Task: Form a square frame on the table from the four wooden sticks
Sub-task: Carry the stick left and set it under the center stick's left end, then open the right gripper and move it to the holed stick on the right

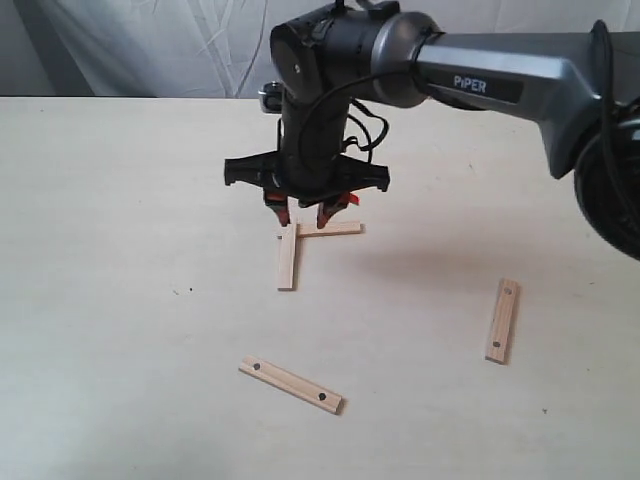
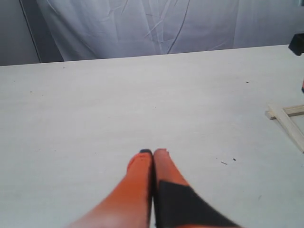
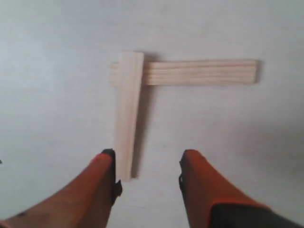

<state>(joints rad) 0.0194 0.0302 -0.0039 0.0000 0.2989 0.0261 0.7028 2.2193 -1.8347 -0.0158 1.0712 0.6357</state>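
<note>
Foreground desk [image 1: 110,420], pale cream with faint grain and a few dark specks, carries all four wooden sticks. Right arm [image 1: 500,75], grey and black, reaches from the right of the exterior view to the middle of the desk, its wrist turned downward. Right tool [image 1: 303,212] hangs over the joined pair of sticks with its jaws moderately apart, gripping nothing; one orange finger [image 3: 107,166] lies just beside the free end of a stick, and contact cannot be judged. Left tool [image 2: 153,154] has its orange jaws pressed together with nothing between them, above the desk and apart from the sticks. First plain stick [image 1: 288,258] rests with one end over an end of the second plain stick [image 1: 335,229], forming a single right-angled corner; no square frame is closed yet. Near holed stick [image 1: 291,385] lies aslant at the front of the desk, and the far holed stick [image 1: 502,320] lies well apart to the right, each showing a dark hole near either end.
</note>
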